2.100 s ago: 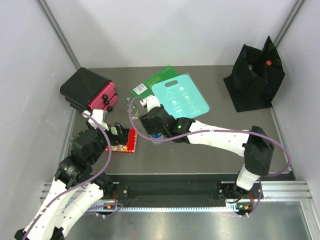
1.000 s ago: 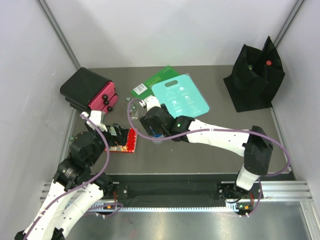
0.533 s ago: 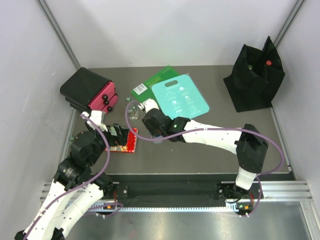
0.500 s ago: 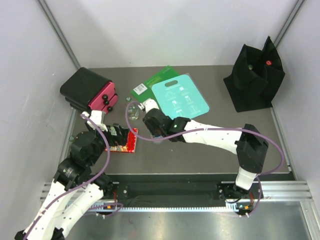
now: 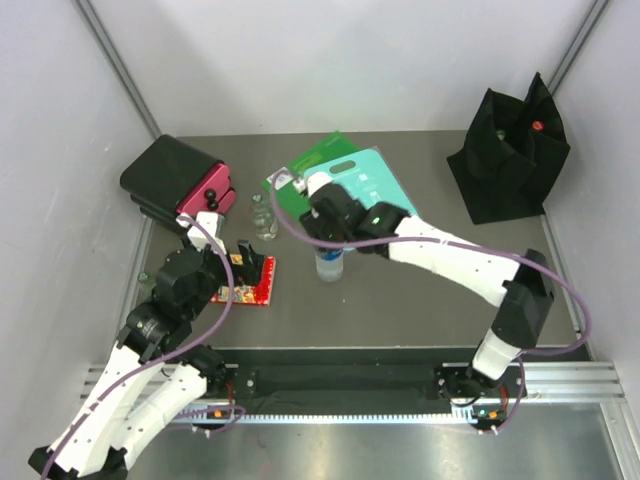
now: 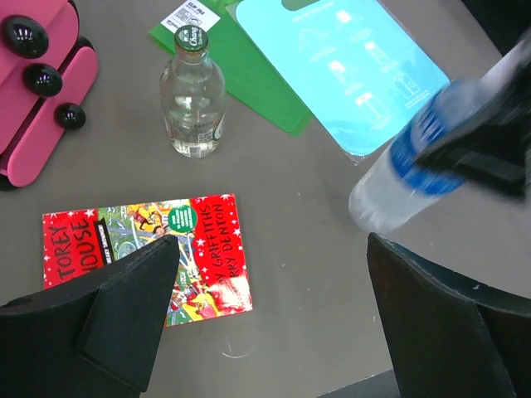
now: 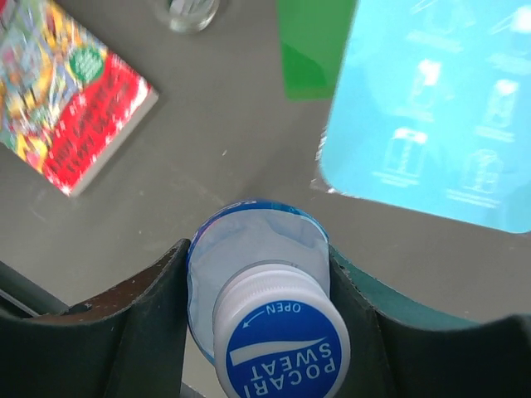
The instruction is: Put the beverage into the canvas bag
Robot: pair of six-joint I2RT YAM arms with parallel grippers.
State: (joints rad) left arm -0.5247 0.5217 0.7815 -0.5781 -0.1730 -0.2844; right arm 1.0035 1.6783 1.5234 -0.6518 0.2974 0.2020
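Note:
The beverage is a clear plastic bottle (image 5: 330,262) with a blue label and a blue-and-white cap (image 7: 282,348). My right gripper (image 5: 329,238) is shut on its upper part, fingers (image 7: 141,323) pressed on both sides, and holds it slightly tilted over the middle of the table. It shows blurred in the left wrist view (image 6: 398,191). The black canvas bag (image 5: 510,160) stands upright at the far right corner, well away from the bottle. My left gripper (image 6: 265,332) is open and empty, well above the red book (image 6: 141,257).
A small glass bottle (image 5: 264,220) (image 6: 192,104) stands left of the held bottle. A teal board (image 5: 380,190) overlaps a green sheet (image 5: 305,162) behind it. A black hard case with a red edge (image 5: 175,185) lies at the far left. The red book also shows from above (image 5: 245,285).
My right gripper has closed on the plastic bottle and moved slightly right and back. My left arm has shifted slightly forward over the book.

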